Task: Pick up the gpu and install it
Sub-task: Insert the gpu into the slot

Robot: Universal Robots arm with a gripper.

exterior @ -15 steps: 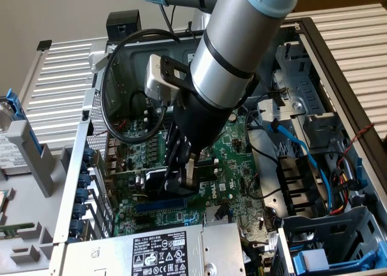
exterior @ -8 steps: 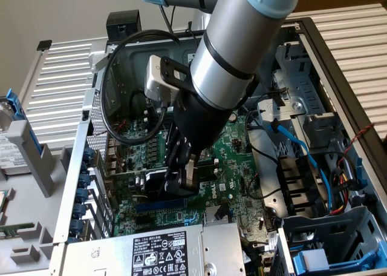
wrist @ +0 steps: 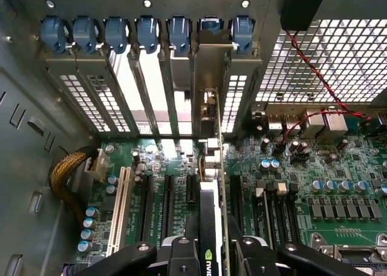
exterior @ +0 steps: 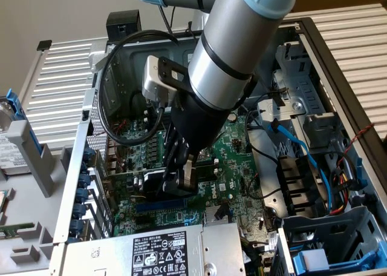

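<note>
The gpu [wrist: 210, 212] stands on edge over the green motherboard [wrist: 338, 185], its black shroud facing one side. Its silver end bracket [wrist: 208, 88] lies against the rear slot openings of the case. My gripper [wrist: 213, 255] is shut on the gpu, with one black finger [wrist: 181, 255] on each side of the card. In the exterior view the gripper [exterior: 179, 180] reaches down into the open case, holding the gpu [exterior: 154, 182] just above a blue slot [exterior: 160, 204] on the motherboard [exterior: 236, 149]. The card's gold edge connector is hidden.
A row of blue latches [wrist: 121, 32] tops the rear slot covers. A white slot [wrist: 121, 209] and a braided cable [wrist: 66, 173] lie beside the card. The power supply [exterior: 163, 252] and a drive cage with blue cables [exterior: 302, 161] crowd the case.
</note>
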